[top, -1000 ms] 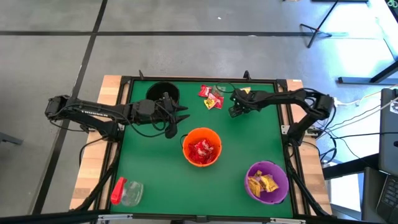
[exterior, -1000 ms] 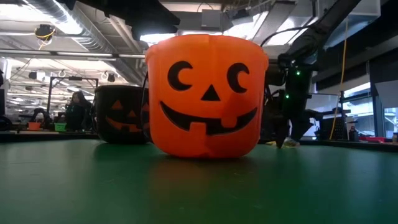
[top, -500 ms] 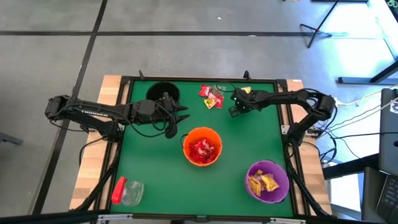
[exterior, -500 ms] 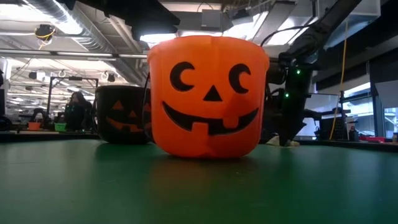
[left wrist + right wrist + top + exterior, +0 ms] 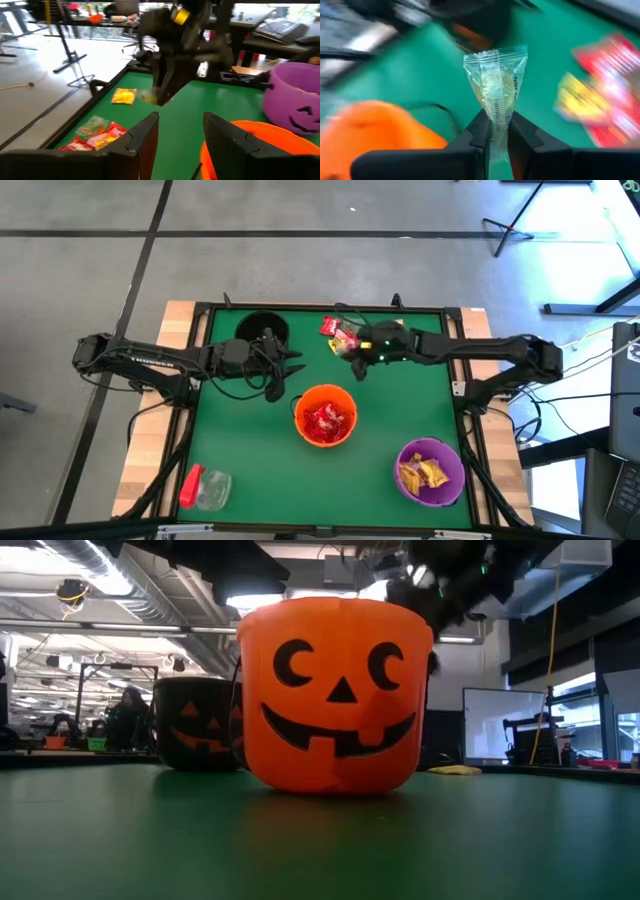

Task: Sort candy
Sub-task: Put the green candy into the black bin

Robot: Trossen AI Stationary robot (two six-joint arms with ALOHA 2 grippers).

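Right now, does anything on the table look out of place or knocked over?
Yes: the clear jar with the red cap lies on its side at the table's near left corner, away from the buckets. One yellow candy also sits alone near the far edge, apart from the loose candy pile. Nothing looks spilled or damaged.

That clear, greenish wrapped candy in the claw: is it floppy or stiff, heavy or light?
Probably light: the right claw holds the clear crinkly greenish candy packet by one end. Fairly stiff too, since it stands upright above the pinch. The glossy wrapper may be slippery.
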